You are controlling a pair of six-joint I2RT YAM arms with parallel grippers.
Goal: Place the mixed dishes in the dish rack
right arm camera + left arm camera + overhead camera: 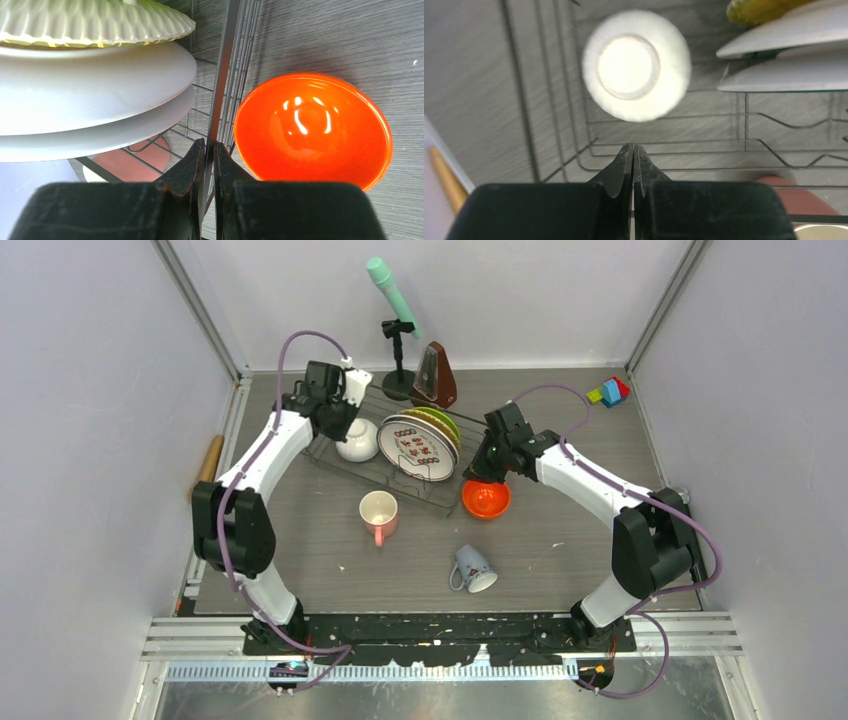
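The dish rack point(345, 462) sits mid-table. In it stand the lime-green plate point(445, 420), the tan plate point(432, 426) and the teal-rimmed plate point(418, 450). The white bowl point(357, 440) lies upside down at its left end. The orange-red bowl point(486, 499) sits on the table by the rack's right end. The pink mug point(379, 515) and the grey-blue mug point(473, 570) lie in front. My left gripper point(632, 146) is shut and empty above the rack's left end, near the white bowl point(635, 65). My right gripper point(209, 145) is shut on a rack wire point(220, 90), beside the orange-red bowl point(312, 130).
A teal microphone on a stand point(393, 300) and a brown metronome point(435, 377) stand behind the rack. Coloured blocks point(610, 391) lie at the back right. A wooden rolling pin point(208, 462) lies off the table's left edge.
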